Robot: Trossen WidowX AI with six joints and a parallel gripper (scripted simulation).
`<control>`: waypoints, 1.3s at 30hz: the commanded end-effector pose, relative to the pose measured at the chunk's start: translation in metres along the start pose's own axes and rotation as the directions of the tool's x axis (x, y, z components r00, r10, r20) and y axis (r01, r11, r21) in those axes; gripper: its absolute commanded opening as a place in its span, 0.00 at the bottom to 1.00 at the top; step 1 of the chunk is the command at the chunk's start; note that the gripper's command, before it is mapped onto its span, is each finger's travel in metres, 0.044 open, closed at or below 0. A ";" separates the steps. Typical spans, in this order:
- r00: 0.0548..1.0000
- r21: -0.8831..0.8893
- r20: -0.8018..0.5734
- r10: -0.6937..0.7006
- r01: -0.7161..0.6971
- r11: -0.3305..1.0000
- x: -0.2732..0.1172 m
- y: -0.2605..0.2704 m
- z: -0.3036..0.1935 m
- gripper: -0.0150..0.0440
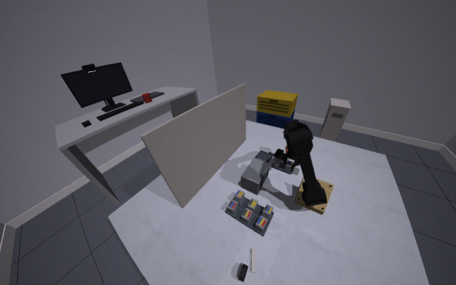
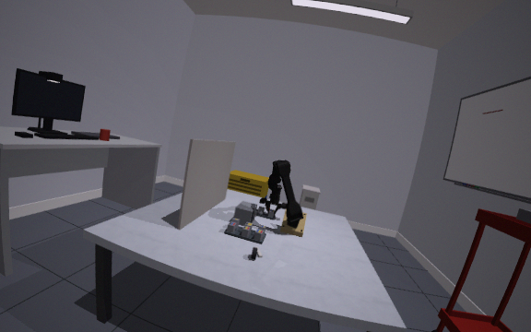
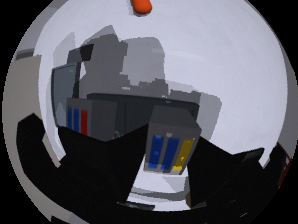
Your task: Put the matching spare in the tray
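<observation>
Grey and boxy, with blue, blue and yellow bars on its face, a block [image 1: 290, 163] [image 2: 271, 214] [image 3: 172, 145] is gripped by the black gripper [image 1: 287, 161] [image 2: 273, 209] [image 3: 168, 131], over a dark flat holder [image 3: 132, 112]. Beside it is a grey block [image 3: 92, 119] barred blue, blue, red. Faint marbling covers the white counter [image 1: 355, 233] [image 2: 312, 272]. A smooth beige panel [image 1: 204, 146] [image 2: 207, 182] stands near its left edge in the top view; a bulky grey box [image 1: 255, 176] [image 2: 245, 212] sits between panel and wooden base [image 1: 328, 187] [image 2: 300, 231], towards the far edge. Nearer the front edge, a dark rack [image 1: 241, 215] [image 2: 242, 237] bears six striped blocks. Any lettering is too small to read.
</observation>
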State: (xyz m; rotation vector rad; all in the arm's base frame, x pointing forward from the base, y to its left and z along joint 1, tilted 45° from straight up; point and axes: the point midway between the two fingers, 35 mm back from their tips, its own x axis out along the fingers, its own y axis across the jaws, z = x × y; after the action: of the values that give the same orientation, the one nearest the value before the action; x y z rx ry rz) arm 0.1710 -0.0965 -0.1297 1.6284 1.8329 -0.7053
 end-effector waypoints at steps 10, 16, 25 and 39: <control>1.000 0.002 0.000 0.000 0.000 1.000 -0.029 0.002 0.002 0.25; 1.000 0.004 -0.001 0.000 0.000 1.000 -0.070 0.001 0.001 0.25; 1.000 0.004 -0.002 0.000 0.000 1.000 -0.079 0.000 0.000 0.25; 1.000 0.005 -0.001 -0.001 0.001 1.000 -0.132 -0.008 -0.006 0.25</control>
State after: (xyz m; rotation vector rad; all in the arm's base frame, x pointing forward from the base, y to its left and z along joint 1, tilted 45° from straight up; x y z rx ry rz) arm 0.1760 -0.1769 -0.0387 1.6371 1.8298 -0.7116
